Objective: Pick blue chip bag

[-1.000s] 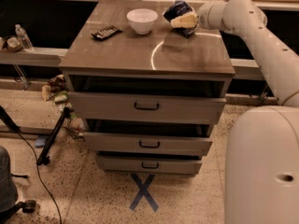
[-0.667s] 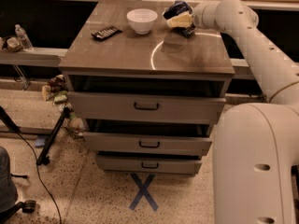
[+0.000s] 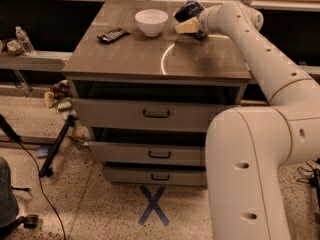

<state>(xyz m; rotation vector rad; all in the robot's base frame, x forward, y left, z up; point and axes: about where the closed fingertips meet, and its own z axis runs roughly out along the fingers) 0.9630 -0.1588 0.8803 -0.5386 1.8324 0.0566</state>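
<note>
Gripper (image 3: 188,26) sits at the 1 o'clock corner of the cabinet top (image 3: 150,59), against the 6 o'clock edge of the blue chip bag (image 3: 188,9); whether it is clamped on the bag cannot be told. Since a second ago the arm's near links have swung closer and the gripper has moved a little down and sideways. The bag is unmoved at 3 o'clock of the white bowl (image 3: 151,21), so the lift is judged not begun.

My gripper (image 3: 189,26), at the cabinet's (image 3: 150,59) far edge, hid the blue chip bag's (image 3: 188,8) lower part. My arm (image 3: 250,159) ran off the bottom edge.
</note>
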